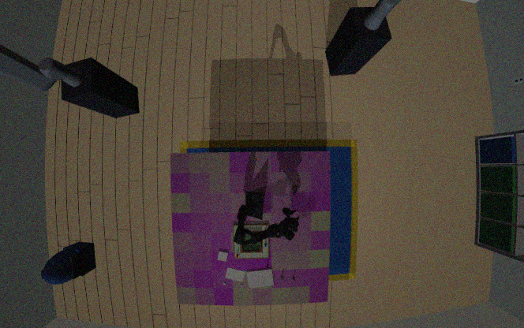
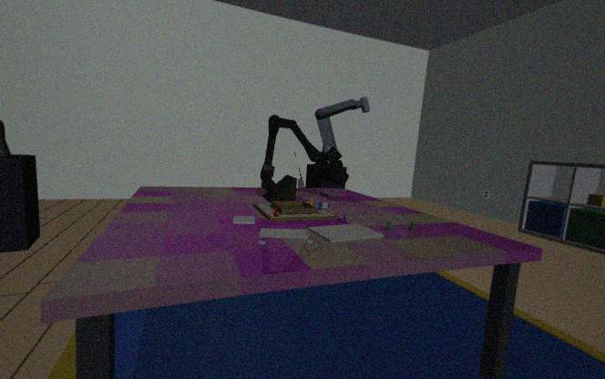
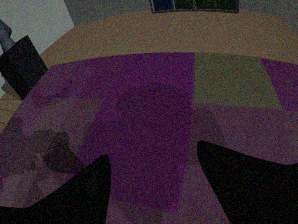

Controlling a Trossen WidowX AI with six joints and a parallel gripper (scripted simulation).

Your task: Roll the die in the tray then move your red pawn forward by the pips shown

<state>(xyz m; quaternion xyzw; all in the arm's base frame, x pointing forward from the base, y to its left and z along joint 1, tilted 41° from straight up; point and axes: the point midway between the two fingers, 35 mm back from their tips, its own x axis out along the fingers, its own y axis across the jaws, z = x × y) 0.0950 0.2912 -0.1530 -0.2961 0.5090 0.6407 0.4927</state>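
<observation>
Matte black jointed arm [image 1: 272, 229] [image 2: 292, 124], slim tubular links, rounded elbow, blocky base [image 2: 283, 190], dark tapering fingers at four and eight o'clock in the wrist view

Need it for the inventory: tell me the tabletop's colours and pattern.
Purple, mauve and dull tan squares, patchwork-style; best in the top view.

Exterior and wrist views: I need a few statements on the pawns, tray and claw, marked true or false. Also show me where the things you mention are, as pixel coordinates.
1. The red pawn [image 1: 237, 255] [image 2: 276, 212] stands on the board [image 1: 251, 256] [image 2: 302, 219]. True.
2. The claw [image 1: 256, 205] [image 2: 283, 190] [image 3: 153, 155] is shut on the die. False: its fingers are apart with nothing between them.
3. Two green pawns [image 1: 282, 274] [image 2: 388, 226] stand off the board. True.
4. The blue pawn [image 1: 265, 244] [image 2: 320, 206] lies on its side. False: it stands upright.
5. The tray [image 1: 251, 252] [image 2: 296, 210] is beside the board. False: it sits on it.
</observation>
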